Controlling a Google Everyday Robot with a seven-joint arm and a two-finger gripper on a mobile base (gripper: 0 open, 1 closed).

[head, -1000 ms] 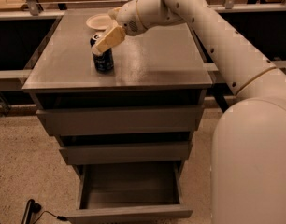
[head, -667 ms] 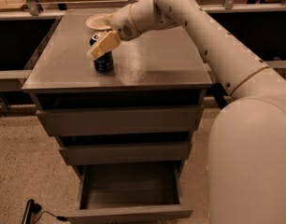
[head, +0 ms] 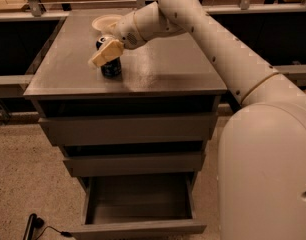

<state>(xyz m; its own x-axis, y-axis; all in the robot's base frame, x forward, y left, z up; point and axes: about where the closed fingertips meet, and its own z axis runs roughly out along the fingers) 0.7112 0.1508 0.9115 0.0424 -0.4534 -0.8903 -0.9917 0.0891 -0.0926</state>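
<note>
A dark drink can (head: 112,68) stands upright on the top of a grey drawer cabinet (head: 163,69), left of its middle. My gripper (head: 106,53) reaches in from the right on the white arm (head: 203,29) and sits at the can's upper part, its beige tip overlapping the can's top from the front left. Whether it touches the can is not visible. Just behind the can and the gripper sits a white bowl (head: 105,22), near the back edge of the top.
The cabinet's bottom drawer (head: 138,204) is pulled out and looks empty; the two drawers above it are partly open. My white base (head: 268,174) stands at the right. A black cable (head: 35,224) lies on the speckled floor at the lower left. Wooden railings run behind.
The gripper has slid a little left and down, toward the front of the can's top. The can and the bowl have stayed where they were.
</note>
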